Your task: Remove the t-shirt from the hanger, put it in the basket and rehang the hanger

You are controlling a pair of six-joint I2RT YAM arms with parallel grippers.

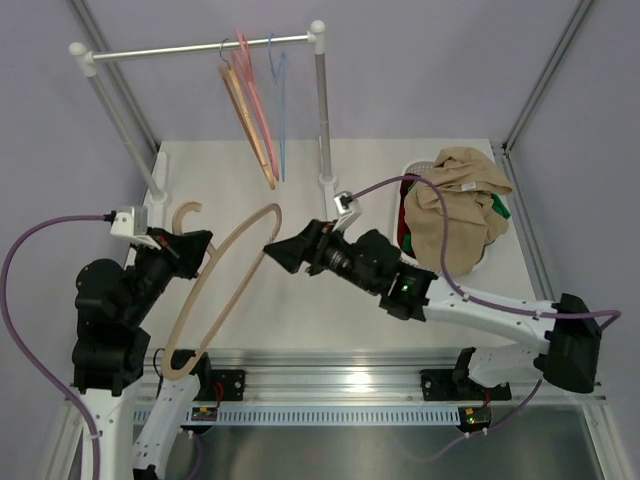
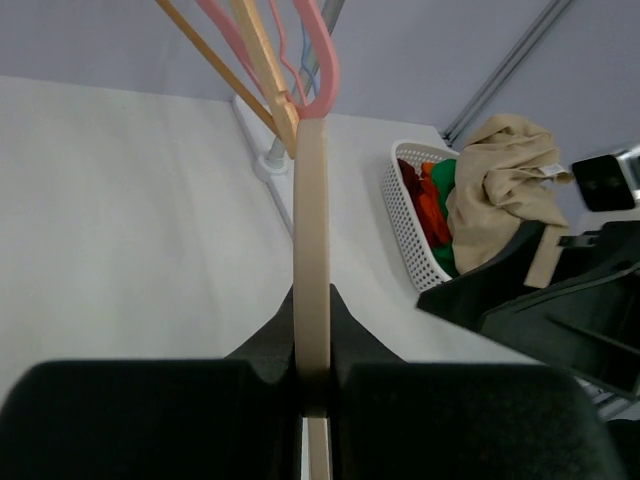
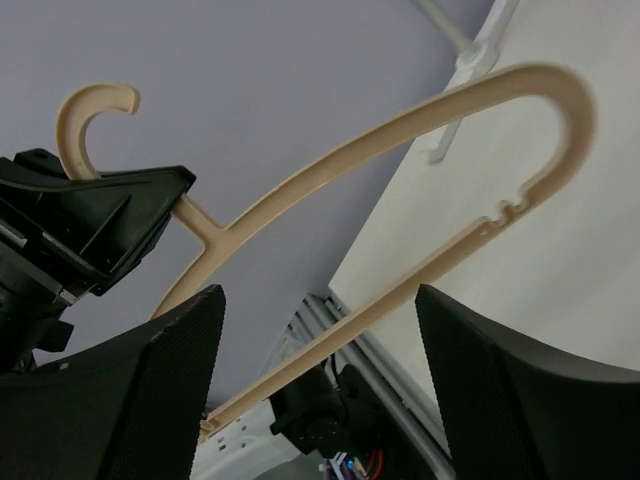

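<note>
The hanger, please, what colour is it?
The hanger is pale tan, clearest in the right wrist view.

Metal rail (image 1: 200,47) holding pink hangers (image 2: 332,80), white basket (image 2: 405,235), green garment (image 2: 443,180)

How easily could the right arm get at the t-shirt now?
Probably yes: the t-shirt lies heaped on the basket beside the right arm, whose end effector is open, with nothing between them.
</note>
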